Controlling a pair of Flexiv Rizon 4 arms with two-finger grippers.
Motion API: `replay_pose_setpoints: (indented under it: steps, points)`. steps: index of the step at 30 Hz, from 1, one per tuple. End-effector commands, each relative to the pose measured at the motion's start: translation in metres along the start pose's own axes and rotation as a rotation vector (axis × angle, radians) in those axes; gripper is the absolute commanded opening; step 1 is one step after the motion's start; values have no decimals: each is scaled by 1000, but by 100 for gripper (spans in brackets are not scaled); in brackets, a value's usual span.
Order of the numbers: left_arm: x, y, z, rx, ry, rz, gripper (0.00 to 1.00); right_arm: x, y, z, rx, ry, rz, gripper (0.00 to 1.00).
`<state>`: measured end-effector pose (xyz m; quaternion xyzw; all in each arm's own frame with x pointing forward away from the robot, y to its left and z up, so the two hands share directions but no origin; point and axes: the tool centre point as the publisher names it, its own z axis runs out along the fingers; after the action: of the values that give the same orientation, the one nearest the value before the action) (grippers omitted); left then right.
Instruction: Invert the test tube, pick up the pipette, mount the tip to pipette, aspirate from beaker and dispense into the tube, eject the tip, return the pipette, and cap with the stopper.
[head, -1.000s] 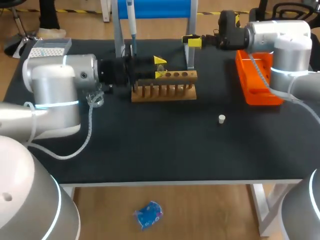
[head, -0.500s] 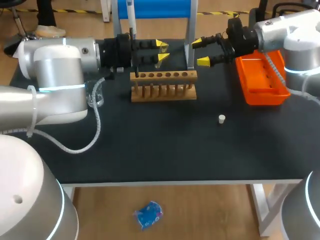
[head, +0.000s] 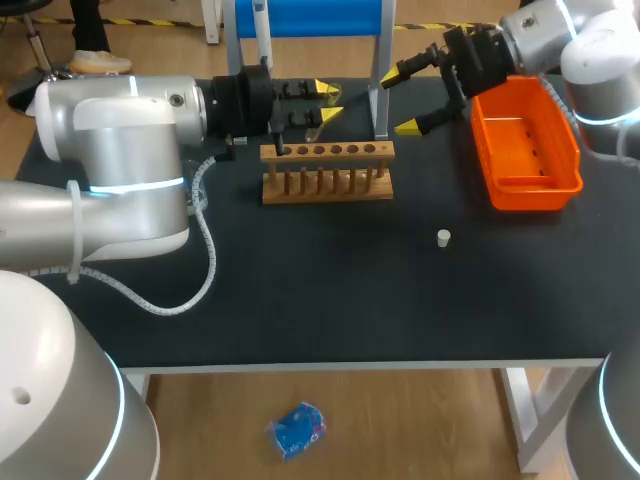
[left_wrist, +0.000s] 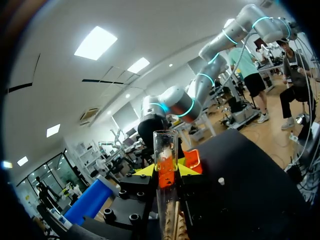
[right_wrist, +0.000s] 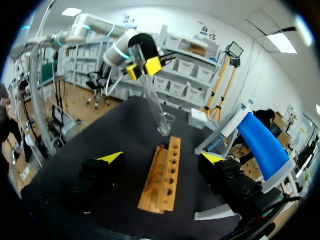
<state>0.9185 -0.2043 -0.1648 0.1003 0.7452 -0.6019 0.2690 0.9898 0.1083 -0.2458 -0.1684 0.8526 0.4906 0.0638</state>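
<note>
Clear glass test tube (left_wrist: 165, 145): lower length sticking out below the black fingers of the left end effector (left_wrist: 165, 171).
White-and-blue pipette (head: 261, 30): top cut off by the head view's edge, lower end hidden behind the left arm (head: 130, 140).
Blue-panelled stand (head: 310, 18): top cut off.
Wooden tube rack (left_wrist: 171, 227): only a sliver shows under that end effector in the left wrist view.
Clear glass beaker (right_wrist: 168, 120): partly behind the tube, contents too small to tell.

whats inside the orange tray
The orange tray shows only bare floor with a few small dark marks, and no loose items are visible. Its near wall hides a strip of the floor.
</note>
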Motion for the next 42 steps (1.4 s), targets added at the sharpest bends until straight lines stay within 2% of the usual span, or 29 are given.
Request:
replay_pose_setpoints:
  steps: [1, 4, 11, 21, 26, 42]
  points:
    - [-8, -2, 10, 0, -6, -25, 0, -1, -9, 11, 439, 17, -163, 100]
    - [-11, 0, 18, 16, -3, -51, 0, 2, -19, 16, 497, 25, -144, 100]
    - [-13, 3, 31, 42, 23, -88, 0, 3, -46, 23, 508, 61, -7, 100]
    - [-13, 5, 34, 46, 29, -105, 0, -4, -61, 20, 415, 34, 112, 100]
    - [-14, 8, 34, 54, 28, -114, 0, -7, -68, 18, 327, -4, 153, 100]
    - [-19, 23, 41, 57, 37, -150, 0, -8, -75, 32, 326, -25, 160, 100]
